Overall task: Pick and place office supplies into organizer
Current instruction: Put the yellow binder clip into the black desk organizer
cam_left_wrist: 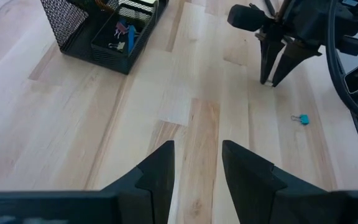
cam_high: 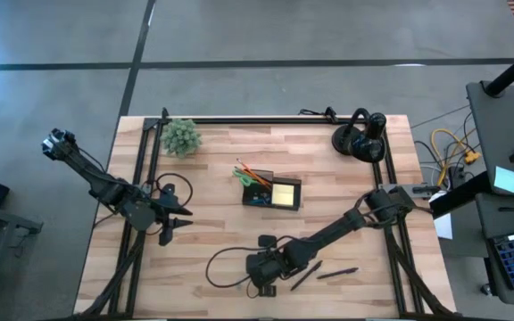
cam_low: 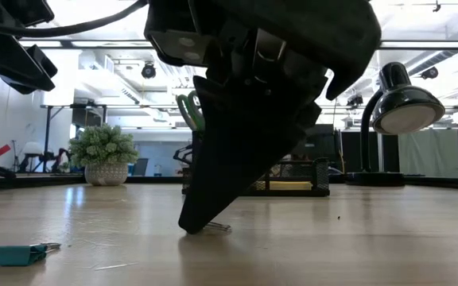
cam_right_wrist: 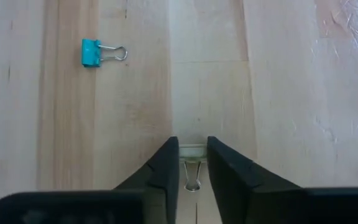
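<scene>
My right gripper (cam_right_wrist: 190, 163), tips on the table, closes around a metal clip (cam_right_wrist: 192, 174), seemingly not yet pinched; squeeze squarely before lifting; my left gripper (cam_left_wrist: 197, 163) waits partly shut

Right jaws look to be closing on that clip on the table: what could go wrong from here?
1. The metal clip lies flat between the right gripper jaws, fingertips at the wood; it may slip out or get pinned, not lifted.
2. The organizer already holds pencils and a sticky pad, so a loose drop could miss.
</scene>
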Robot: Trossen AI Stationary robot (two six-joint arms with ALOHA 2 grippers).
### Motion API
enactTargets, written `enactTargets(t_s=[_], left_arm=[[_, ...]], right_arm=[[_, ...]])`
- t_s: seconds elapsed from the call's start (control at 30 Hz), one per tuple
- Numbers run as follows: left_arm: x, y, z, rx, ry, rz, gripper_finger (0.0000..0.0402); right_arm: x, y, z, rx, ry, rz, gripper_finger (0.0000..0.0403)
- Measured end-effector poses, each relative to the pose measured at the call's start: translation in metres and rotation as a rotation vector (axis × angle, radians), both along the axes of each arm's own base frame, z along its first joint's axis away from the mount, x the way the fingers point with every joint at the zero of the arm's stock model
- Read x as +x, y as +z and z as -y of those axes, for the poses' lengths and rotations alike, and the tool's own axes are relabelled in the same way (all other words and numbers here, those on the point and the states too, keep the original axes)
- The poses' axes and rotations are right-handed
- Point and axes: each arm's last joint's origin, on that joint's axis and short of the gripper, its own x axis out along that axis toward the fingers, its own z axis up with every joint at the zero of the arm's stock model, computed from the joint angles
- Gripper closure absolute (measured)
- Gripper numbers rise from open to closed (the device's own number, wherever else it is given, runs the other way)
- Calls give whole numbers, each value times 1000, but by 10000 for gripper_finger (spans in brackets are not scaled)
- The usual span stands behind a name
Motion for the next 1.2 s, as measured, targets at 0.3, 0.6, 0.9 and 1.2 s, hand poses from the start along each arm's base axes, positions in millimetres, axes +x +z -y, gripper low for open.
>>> enactTargets(t_s=[0.3,0.6,0.9,1.2], left_arm=[[0,0,0,-1,0,0,281],[2,3,1,-27,-1,29,281],[2,3,2,-27,-2,33,281],[2,0,1,-61,31,22,281]], right_arm=[[0,3,0,7,11,-11,350],[6,65,28,-186,-293,99,342],[0,93,109,-71,-985,105,342],[12,82,168,94,-1133,-22,342]])
